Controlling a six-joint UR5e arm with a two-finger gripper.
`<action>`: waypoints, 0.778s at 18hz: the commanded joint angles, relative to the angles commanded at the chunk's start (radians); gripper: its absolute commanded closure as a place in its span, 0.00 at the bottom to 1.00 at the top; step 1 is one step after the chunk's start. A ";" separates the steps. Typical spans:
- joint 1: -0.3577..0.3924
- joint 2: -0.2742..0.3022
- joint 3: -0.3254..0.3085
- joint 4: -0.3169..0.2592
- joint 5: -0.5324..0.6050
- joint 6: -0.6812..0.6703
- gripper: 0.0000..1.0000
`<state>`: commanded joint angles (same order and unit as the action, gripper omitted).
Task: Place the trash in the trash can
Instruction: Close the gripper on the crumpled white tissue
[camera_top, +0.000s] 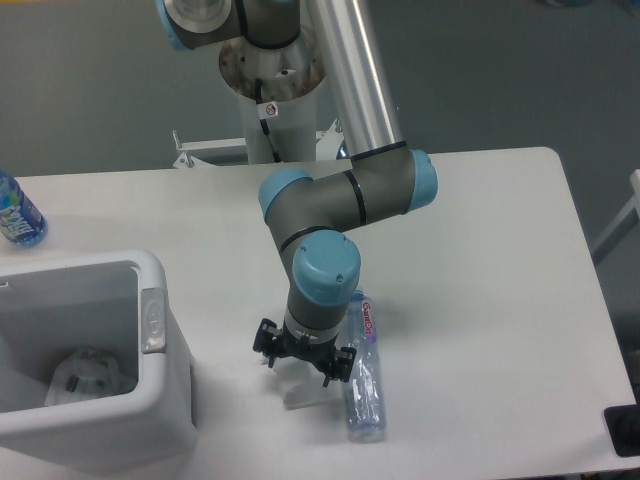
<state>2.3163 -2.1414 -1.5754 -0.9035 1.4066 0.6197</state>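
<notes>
The clear crushed plastic bottle (364, 378) with a red-purple label lies lengthwise on the table near the front edge. My gripper (306, 385) points straight down just left of the bottle, close beside it. Its fingers show below the wrist, and the jaws stand wide open and empty. The large white trash can (160, 400) stands at the front left, its grey handle piece (152, 320) facing the arm. A crumpled white wrapper (88, 375) lies inside the can on its floor.
An upright bottle with a blue label (16, 212) stands at the table's far left edge, behind the can. The arm's base column (270, 100) rises behind the table's back edge. A dark object (625, 430) sits at the front right corner.
</notes>
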 joint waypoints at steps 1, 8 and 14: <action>0.000 0.000 0.000 -0.002 0.000 -0.002 0.78; 0.000 0.006 -0.005 0.000 0.000 -0.002 1.00; 0.000 0.032 0.011 -0.002 -0.018 -0.075 1.00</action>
<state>2.3163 -2.1093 -1.5647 -0.9050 1.3883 0.5447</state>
